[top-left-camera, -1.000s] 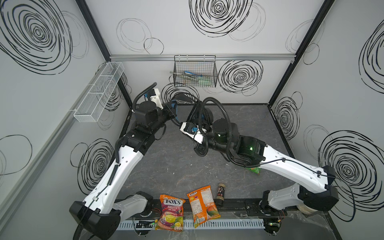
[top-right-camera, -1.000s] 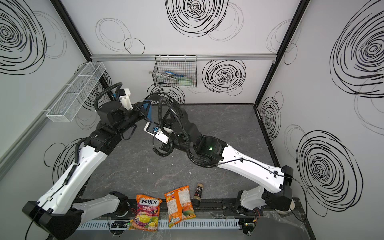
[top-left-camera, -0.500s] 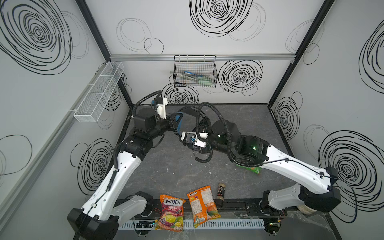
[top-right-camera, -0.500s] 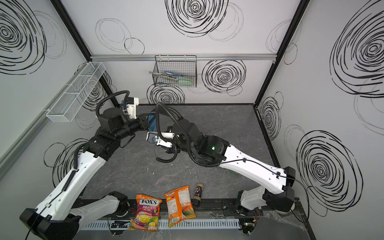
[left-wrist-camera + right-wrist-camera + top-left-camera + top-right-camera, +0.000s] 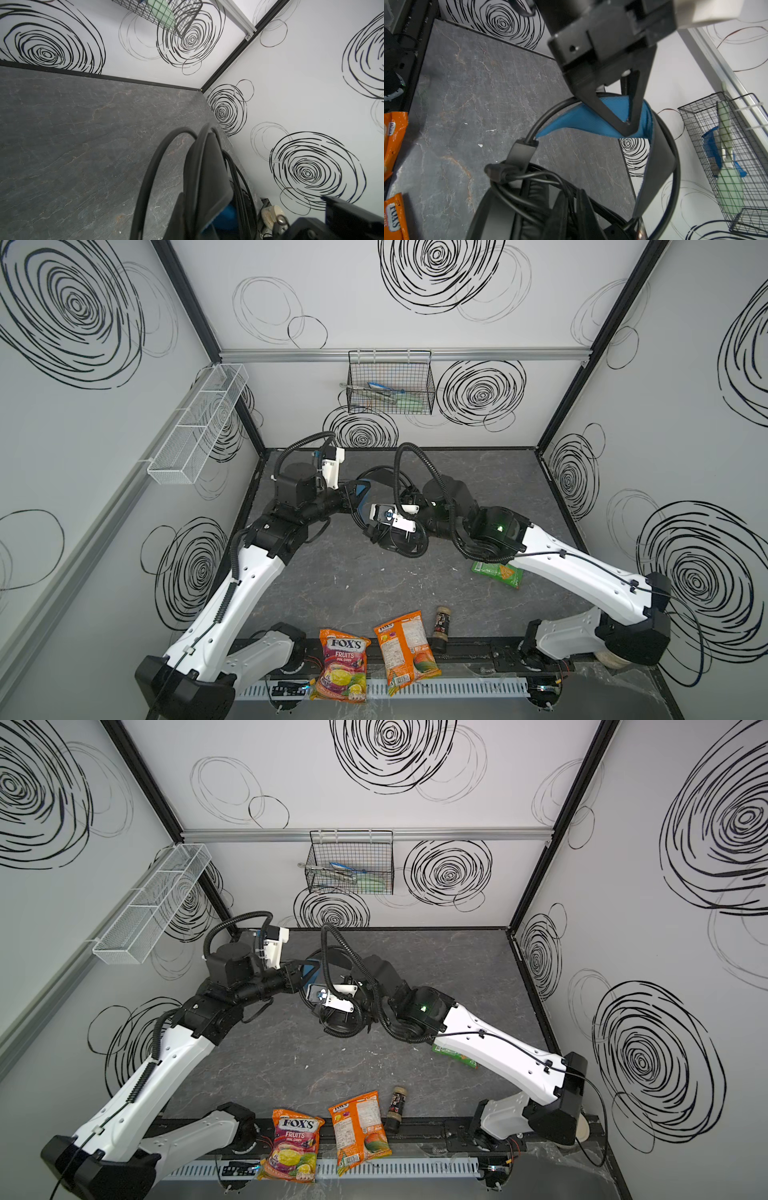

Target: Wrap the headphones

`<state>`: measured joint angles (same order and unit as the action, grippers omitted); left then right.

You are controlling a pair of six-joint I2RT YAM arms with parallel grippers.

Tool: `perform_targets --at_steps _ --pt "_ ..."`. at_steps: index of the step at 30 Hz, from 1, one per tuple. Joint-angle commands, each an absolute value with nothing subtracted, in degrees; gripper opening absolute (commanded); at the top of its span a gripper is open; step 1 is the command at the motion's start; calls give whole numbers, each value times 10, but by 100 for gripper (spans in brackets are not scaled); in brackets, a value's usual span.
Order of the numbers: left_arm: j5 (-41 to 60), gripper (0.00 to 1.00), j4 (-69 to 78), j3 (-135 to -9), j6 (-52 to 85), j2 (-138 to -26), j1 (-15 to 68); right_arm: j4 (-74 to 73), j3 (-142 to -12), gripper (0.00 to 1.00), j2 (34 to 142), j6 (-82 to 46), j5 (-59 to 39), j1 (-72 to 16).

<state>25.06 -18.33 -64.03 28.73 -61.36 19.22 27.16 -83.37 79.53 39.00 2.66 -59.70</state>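
The black headphones (image 5: 399, 545) hang upright over the middle of the table, cups low and headband up. My left gripper (image 5: 355, 497) is shut on the blue-lined headband (image 5: 591, 122), its tips pinching the band in the right wrist view. The thin wire arch (image 5: 550, 118) curves beside it. Several turns of black cable (image 5: 529, 176) lie round the cups (image 5: 500, 218). My right gripper (image 5: 572, 214) sits at the cups, jaws a narrow gap apart with cable strands between them. In the top views its fingers are hidden under the wrist camera (image 5: 392, 518).
At the front edge lie a Fox's candy bag (image 5: 343, 659), an orange snack bag (image 5: 403, 649) and a small bottle (image 5: 441, 628). A green packet (image 5: 496, 574) lies under the right arm. A black wire basket (image 5: 390, 383) and a white mesh shelf (image 5: 199, 423) hang on the walls.
Both arms have brought the headphones down toward the table. The left arm has drawn back toward its base. The right jaws look slightly less tight on the cable.
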Motion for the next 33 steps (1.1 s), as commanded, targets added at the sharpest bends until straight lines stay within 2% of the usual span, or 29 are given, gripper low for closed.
perform_targets --at_steps 1,3,10,18,33 --pt "309 0 -190 -634 270 -604 203 240 -829 19 795 367 45 -570" --pt "316 0 -186 -634 273 -606 205 237 -820 23 796 367 51 -570" --pt "341 0 -170 -631 292 -619 208 223 -799 28 806 351 56 -567" --pt "360 0 -178 -628 287 -628 213 222 -811 43 827 325 78 -564" --pt "360 0 -174 -615 306 -626 204 215 -803 50 834 310 116 -548"
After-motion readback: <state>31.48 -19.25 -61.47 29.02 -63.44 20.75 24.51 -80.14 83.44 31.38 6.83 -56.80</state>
